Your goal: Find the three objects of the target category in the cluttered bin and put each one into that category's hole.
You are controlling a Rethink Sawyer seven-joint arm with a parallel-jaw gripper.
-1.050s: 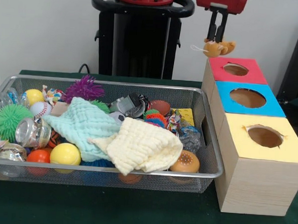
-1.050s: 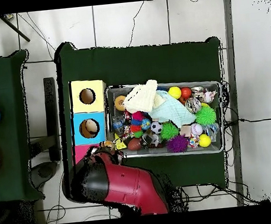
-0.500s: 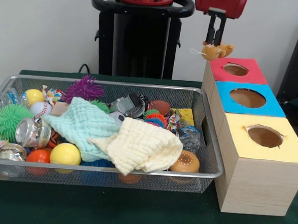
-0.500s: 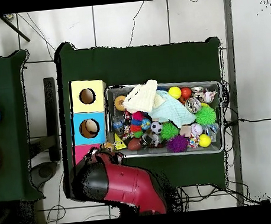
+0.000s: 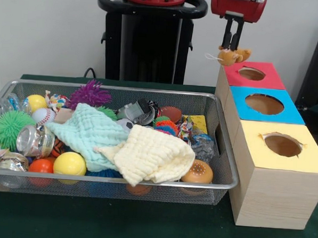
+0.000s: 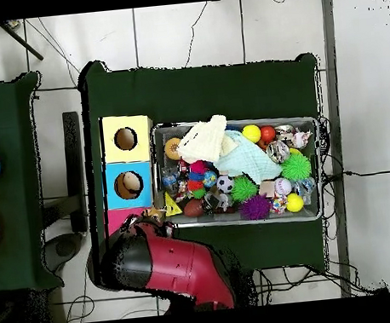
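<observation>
The end effector [image 5: 232, 47] hangs above the near-left corner of the red box [image 5: 252, 75], its two dark fingers pressed together on a small tan stuffed toy [image 5: 229, 55]; the toy dangles just short of the round hole [image 5: 251, 74] in the red top, so it looks to be on its way to that opening, not yet over it. The toy looks soft and lumpy, with a thin pale string trailing off one side. In the overhead view the red arm [image 6: 170, 267] covers most of the red box. Three wooden boxes stand in a row beside the bin, topped red, blue [image 5: 264, 104] and yellow [image 5: 282, 145], each with a round hole so that things dropped in are sorted by category. The wire mesh bin [image 5: 145, 180] on the green desk [image 5: 89, 222] holds the clutter: a folded mint cloth [image 5: 86, 131] and a cream cloth [image 5: 152, 155] of crinkly weave lie on top, likely hiding other items, beside a spiky purple ball [image 5: 90, 94], a fuzzy green ball [image 5: 8, 127], a smooth yellow ball [image 5: 69, 164] and a shiny jar [image 5: 34, 140].
</observation>
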